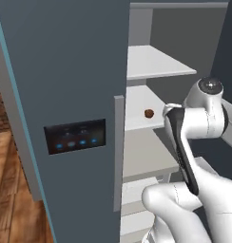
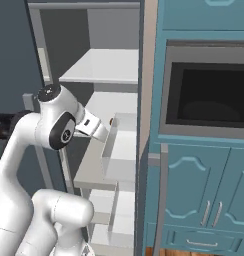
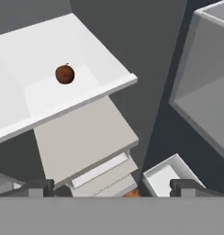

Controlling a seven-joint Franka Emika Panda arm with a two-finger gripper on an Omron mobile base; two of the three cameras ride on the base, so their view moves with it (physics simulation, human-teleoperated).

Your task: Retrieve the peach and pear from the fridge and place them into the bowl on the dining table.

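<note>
The fridge (image 1: 65,66) stands with its left door closed and its right side open on white shelves. The peach (image 3: 64,74), small, round and dark red, lies on the middle shelf (image 3: 95,87); it also shows as peach (image 1: 149,113), and peach (image 2: 112,121) peeks past a door bin. My gripper (image 3: 114,188) is open with nothing between its fingertips, short of the peach and a little above that shelf's front edge. In the right base view the gripper (image 2: 101,134) reaches into the opening. A sliver of orange (image 3: 131,194) shows low down; too little to name. The bowl and dining table are out of view.
The open door's grey bins (image 2: 120,147) stand close on the hand's right side. A teal cabinet with a dark built-in oven (image 2: 209,85) flanks the fridge. More shelves (image 1: 151,61) sit above and below. The closed door carries a lit panel (image 1: 75,136) and bar handle (image 1: 118,152).
</note>
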